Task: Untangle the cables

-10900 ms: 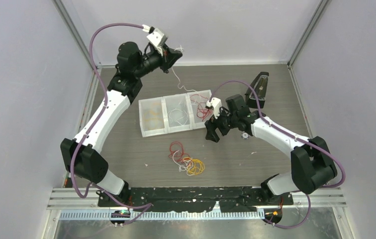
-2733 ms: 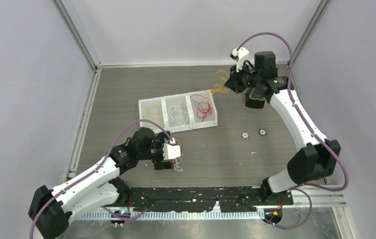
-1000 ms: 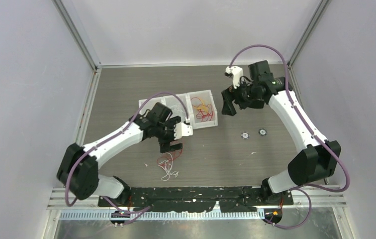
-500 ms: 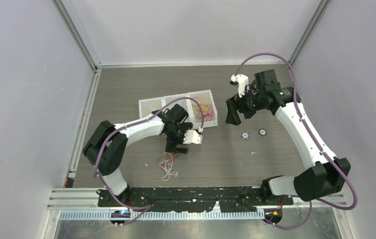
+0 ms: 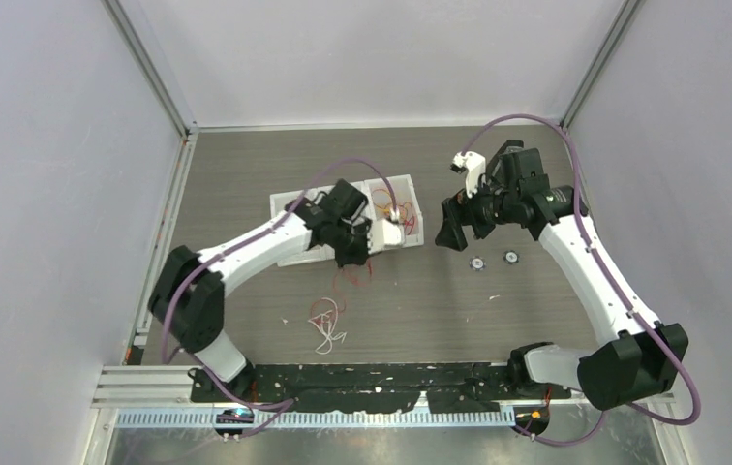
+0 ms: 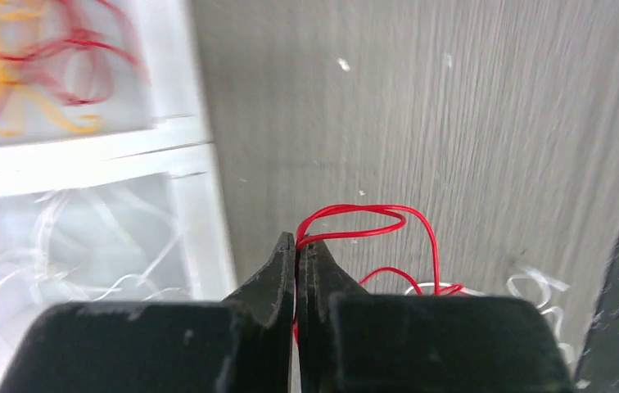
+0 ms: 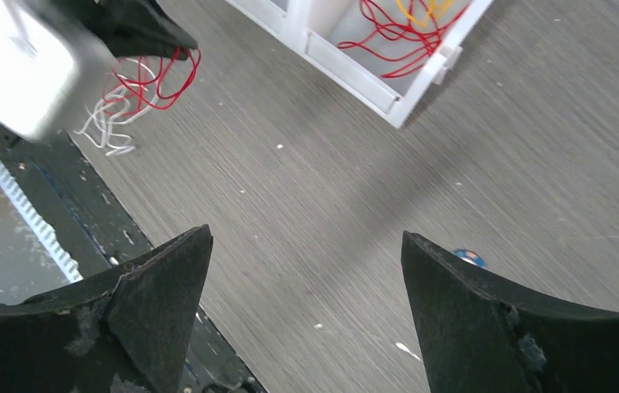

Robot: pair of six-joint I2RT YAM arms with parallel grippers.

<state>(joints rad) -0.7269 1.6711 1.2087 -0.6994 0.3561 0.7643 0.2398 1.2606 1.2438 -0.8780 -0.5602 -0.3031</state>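
Grey wood-grain table (image 5: 246, 160), flecked with pale crumbs, carrying a white three-bay tray (image 7: 354, 75) just beside the left pincer (image 6: 296, 242), a loose tangle of red and white cables (image 5: 326, 327) on that pincer's near side, and two small round discs (image 5: 476, 262) (image 5: 511, 257) close by the right pincer (image 7: 306, 236).

A grey-brown wood-grain surface (image 5: 246, 165) fills a small booth closed in by plain, pale lilac-grey panels: a back wall (image 5: 372, 58), a left wall (image 5: 43, 194) and a right wall (image 5: 701, 194). Slim metal posts (image 5: 149, 68) rise at the two back corners. Along the near edge run a black strip (image 5: 381, 373) and a ridged silver rail (image 5: 139, 390). The light is soft and even, and the shadows are faint.
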